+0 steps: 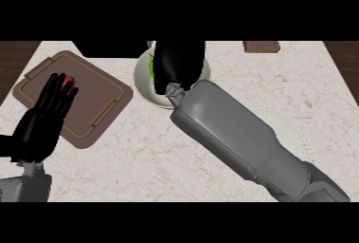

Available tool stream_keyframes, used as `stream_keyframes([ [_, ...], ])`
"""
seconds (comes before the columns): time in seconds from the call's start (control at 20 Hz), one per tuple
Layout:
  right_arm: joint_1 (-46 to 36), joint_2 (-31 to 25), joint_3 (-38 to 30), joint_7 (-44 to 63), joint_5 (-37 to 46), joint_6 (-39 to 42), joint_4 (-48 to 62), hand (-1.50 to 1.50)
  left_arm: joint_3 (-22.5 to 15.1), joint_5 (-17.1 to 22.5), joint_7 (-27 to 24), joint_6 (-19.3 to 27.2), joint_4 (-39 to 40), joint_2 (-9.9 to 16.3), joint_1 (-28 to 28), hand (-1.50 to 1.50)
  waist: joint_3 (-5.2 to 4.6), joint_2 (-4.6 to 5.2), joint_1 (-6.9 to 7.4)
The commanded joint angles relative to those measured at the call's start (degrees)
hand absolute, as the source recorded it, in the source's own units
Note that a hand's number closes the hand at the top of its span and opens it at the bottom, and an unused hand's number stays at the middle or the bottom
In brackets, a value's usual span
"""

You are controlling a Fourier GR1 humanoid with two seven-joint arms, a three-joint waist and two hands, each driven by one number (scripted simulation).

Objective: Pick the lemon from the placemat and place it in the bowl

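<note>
Two hands showing — the right hand [175, 61] hangs right over the bowl [145, 80], a sliver of yellow-green lemon [151, 66] peeking out beneath it. Can't tell if its fingers are curled round it. Left of the bowl, the left hand [43, 116] rests open over the placemat [105, 95].

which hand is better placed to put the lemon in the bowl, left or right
Right. The right hand is directly over the bowl, hiding most of it; only a sliver of the lemon is visible. The left hand rests open over the brown placemat, away from the bowl.
</note>
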Motion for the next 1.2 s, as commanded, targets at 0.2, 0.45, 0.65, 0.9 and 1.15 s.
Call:
stream_keyframes([
  [0.2,2.3,0.6,-8.6,-9.8,2.4,-17.5,15.7,1.50,0.8,0.8,0.8,-1.2,-2.1,0.8,1.7,0.00,0.01,0.32,0.54],
  [0.45,-3.5,-2.7,-15.7,-21.0,-1.0,-19.4,30.8,1.50,-1.3,-1.4,0.9,0.8,-0.4,-1.2,-2.0,0.00,0.00,0.97,1.34],
  [0.65,-5.9,-1.6,-18.8,-24.0,-3.4,-17.7,39.4,1.50,-0.7,-0.8,-1.3,-0.7,0.3,-1.4,-1.6,0.00,-0.03,1.29,2.18],
  [0.9,-5.5,-2.1,-25.1,-24.5,-8.3,-18.1,45.2,1.50,-1.6,-1.0,0.7,0.0,-1.8,-1.5,-2.1,0.00,0.04,1.62,3.13],
  [1.15,-4.4,-2.1,-29.1,-38.5,-13.1,-17.3,45.1,-1.50,-2.2,-1.6,1.8,1.1,-2.1,-2.0,-3.8,0.00,0.13,1.95,3.37],
])
